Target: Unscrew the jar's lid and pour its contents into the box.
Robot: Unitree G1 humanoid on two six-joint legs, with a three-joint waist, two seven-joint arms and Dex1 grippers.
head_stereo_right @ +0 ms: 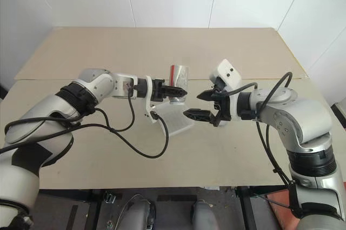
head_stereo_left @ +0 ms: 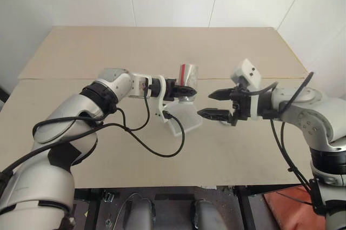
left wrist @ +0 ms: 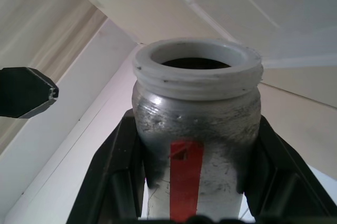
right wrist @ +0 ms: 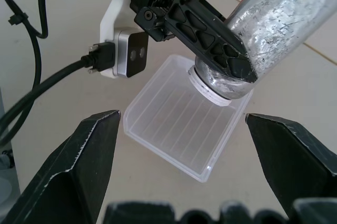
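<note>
At frame centre, the small silvery red-striped jar (head_stereo_left: 187,81) is being clamped and tipped by the left gripper (head_stereo_left: 185,90), mouth over the shallow translucent white plastic box (right wrist: 181,129) for pouring, while the right gripper (head_stereo_left: 215,104) is being held spread wide, empty.

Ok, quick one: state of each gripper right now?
Left gripper: shut on the jar, which is tilted mouth down over the box, lid off.
Right gripper: open, holding nothing.
</note>
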